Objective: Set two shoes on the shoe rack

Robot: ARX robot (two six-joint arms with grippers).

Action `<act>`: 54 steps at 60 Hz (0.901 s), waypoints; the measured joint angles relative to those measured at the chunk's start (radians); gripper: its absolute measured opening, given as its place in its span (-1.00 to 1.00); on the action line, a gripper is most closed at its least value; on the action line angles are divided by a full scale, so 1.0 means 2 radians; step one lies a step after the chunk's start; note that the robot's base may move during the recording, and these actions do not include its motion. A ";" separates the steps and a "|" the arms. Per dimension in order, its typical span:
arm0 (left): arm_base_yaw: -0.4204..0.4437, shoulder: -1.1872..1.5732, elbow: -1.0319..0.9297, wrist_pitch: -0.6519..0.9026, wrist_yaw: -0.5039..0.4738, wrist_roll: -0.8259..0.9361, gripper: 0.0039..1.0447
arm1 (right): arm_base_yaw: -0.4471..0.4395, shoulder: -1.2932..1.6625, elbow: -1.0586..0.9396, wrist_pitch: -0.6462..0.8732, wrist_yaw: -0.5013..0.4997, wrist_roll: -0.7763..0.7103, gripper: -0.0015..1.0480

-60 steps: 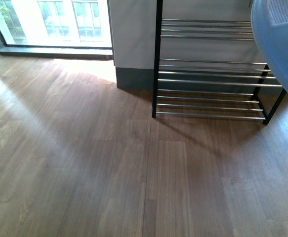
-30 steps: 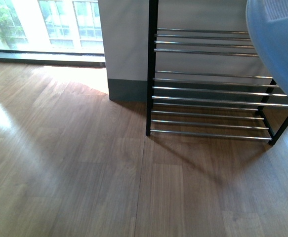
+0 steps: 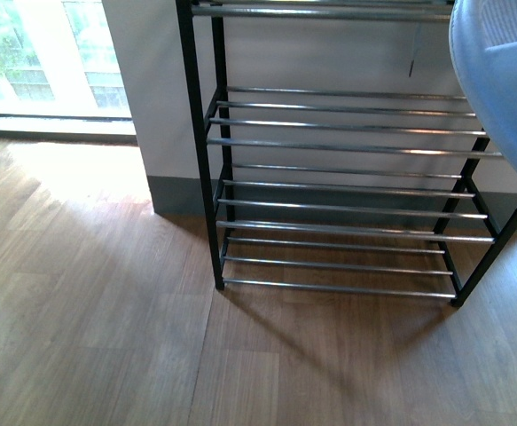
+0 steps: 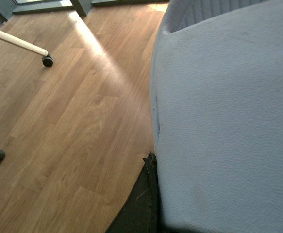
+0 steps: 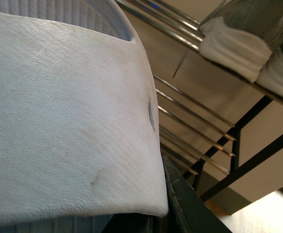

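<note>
So the black metal-framed shoe rack with thin chrome rods (image 3: pixel 199 151) is standing on the brown wood-plank floor (image 3: pixel 90 302). It's backing right up against the beige wall (image 3: pixel 329 53), near the bright window (image 3: pixel 36 62). The two grey knit sneakers with chunky white soles (image 5: pixel 236 41) are sitting side by side on the highest rods showing in the right wrist view, seen from underneath. Some big pale blue-grey footwear is hogging the right edge of the front view and filling most of both wrist views. Only a dark sliver of the left gripper (image 4: pixel 140 206) and of the right gripper (image 5: pixel 182 213) is peeking out past it, but both have their jaws together. The left wrist view is also catching a white chair leg with a black castor (image 4: pixel 47 60) resting on the floor.
</note>
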State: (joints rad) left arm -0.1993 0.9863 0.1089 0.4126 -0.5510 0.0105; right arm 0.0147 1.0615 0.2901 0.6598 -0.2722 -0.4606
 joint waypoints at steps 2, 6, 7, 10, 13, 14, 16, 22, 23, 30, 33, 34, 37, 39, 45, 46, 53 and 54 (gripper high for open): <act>0.000 0.000 0.000 0.000 0.000 0.000 -0.97 | 0.000 0.000 0.000 0.000 -0.001 0.000 -0.97; 0.000 0.000 0.000 0.000 0.000 0.000 -0.97 | 0.001 0.000 0.000 0.000 -0.002 0.000 -0.97; 0.000 0.000 0.000 0.000 0.000 0.000 -0.97 | 0.001 0.000 0.000 0.000 -0.002 0.000 -0.97; 0.000 0.000 0.000 0.000 0.000 0.000 -0.97 | 0.001 0.000 0.000 0.000 -0.001 0.000 -0.97; 0.000 0.000 0.000 0.000 0.000 0.000 -0.97 | 0.000 0.000 0.000 0.000 0.000 0.000 -0.97; 0.000 0.000 0.000 0.000 0.000 0.000 -0.97 | 0.000 0.000 0.000 0.000 -0.001 0.000 -0.97; 0.000 0.000 0.000 0.000 0.000 0.000 -0.97 | 0.001 0.000 0.000 0.000 -0.001 0.000 -0.97; 0.000 0.000 0.000 0.000 0.000 0.000 -0.97 | 0.001 0.000 0.000 0.000 -0.003 0.000 -0.97; 0.000 0.000 0.000 0.000 0.000 0.000 -0.97 | 0.001 0.000 0.000 0.000 -0.002 0.000 -0.97; 0.000 0.000 0.000 0.000 0.000 0.000 -0.97 | 0.001 0.000 0.000 0.000 -0.002 0.000 -0.97; 0.000 0.000 0.000 0.000 0.000 0.000 -0.97 | 0.001 0.000 0.000 0.000 -0.002 0.000 -0.97; 0.000 0.000 0.000 0.000 0.000 0.000 -0.97 | 0.001 0.000 0.000 0.000 -0.002 0.000 -0.97; 0.000 0.000 0.000 0.000 0.000 0.000 -0.97 | 0.001 0.000 0.000 0.000 -0.002 0.000 -0.97; 0.000 0.000 0.000 0.000 0.000 0.000 -0.97 | 0.001 0.000 0.000 0.000 -0.002 0.000 -0.97; 0.000 0.000 0.000 0.000 0.000 0.000 -0.97 | 0.001 0.000 0.000 0.000 -0.002 0.000 -0.97; 0.000 0.000 0.000 0.000 0.000 0.000 -0.97 | 0.001 0.000 0.000 0.000 -0.002 0.000 -0.97; 0.000 0.000 0.000 0.000 0.000 0.000 -0.97 | 0.001 0.000 0.000 0.000 -0.002 0.000 -0.97; 0.000 0.000 0.000 0.000 0.000 0.000 -0.97 | 0.001 0.000 0.000 0.000 -0.002 0.000 -0.97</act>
State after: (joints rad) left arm -0.1993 0.9855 0.1089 0.4126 -0.5514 0.0105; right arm 0.0158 1.0611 0.2901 0.6598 -0.2764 -0.4610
